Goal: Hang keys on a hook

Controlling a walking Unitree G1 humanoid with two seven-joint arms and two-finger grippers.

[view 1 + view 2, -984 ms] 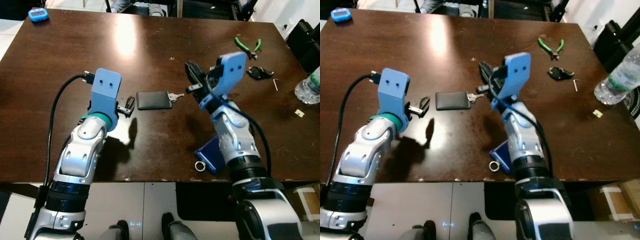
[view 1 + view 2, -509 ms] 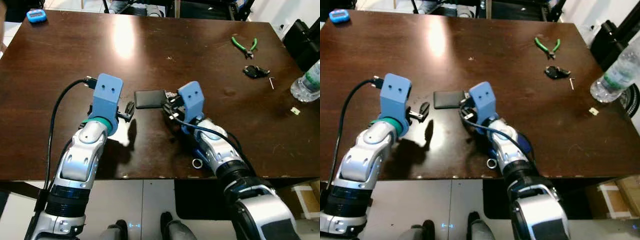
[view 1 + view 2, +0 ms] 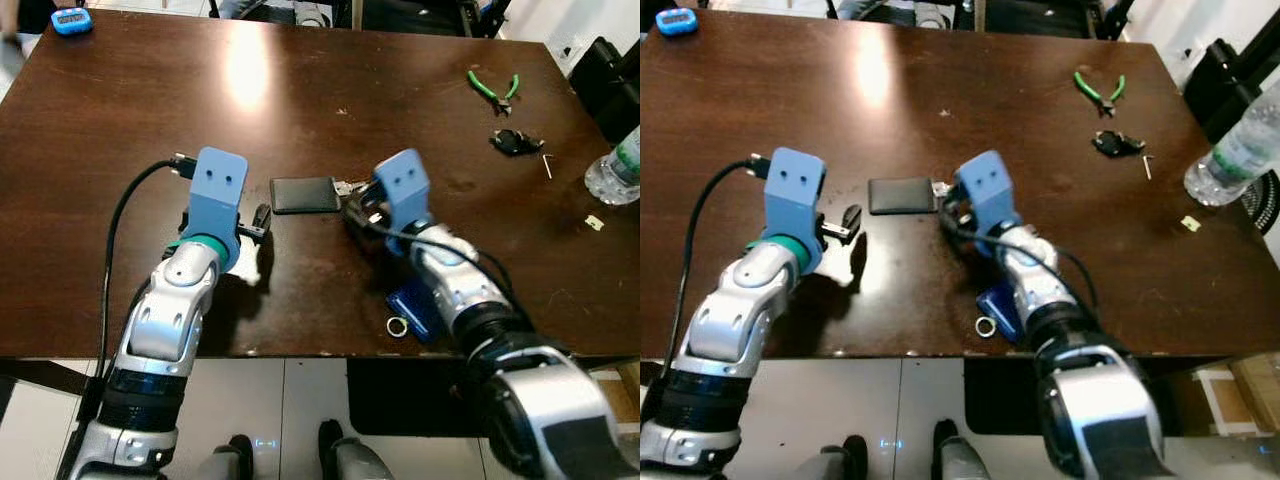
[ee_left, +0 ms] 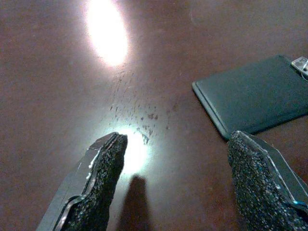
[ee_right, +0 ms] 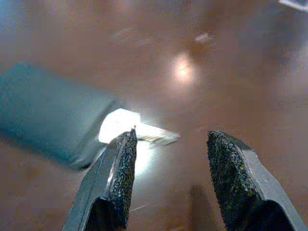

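A flat black key case (image 3: 305,194) lies mid-table on the dark wooden table (image 3: 300,90), with a silver key (image 3: 345,187) sticking out of its right end. My right gripper (image 3: 356,207) hovers low just right of that key, open. In the right wrist view the silver key (image 5: 139,131) lies just ahead of the fingers (image 5: 120,168), beside the blurred case (image 5: 48,110). My left gripper (image 3: 258,222) is open just left of the case. The left wrist view has the case (image 4: 255,94) ahead of the spread fingers (image 4: 103,178).
Green pliers (image 3: 493,86), a black key fob (image 3: 515,142) and an Allen key (image 3: 548,167) lie at the far right, beside a water bottle (image 3: 615,172). A blue timer (image 3: 72,20) sits far left. A blue object with a metal ring (image 3: 398,327) lies under my right forearm.
My right arm came down from a raised pose to the table at the key end of the case. The left arm has held its place.
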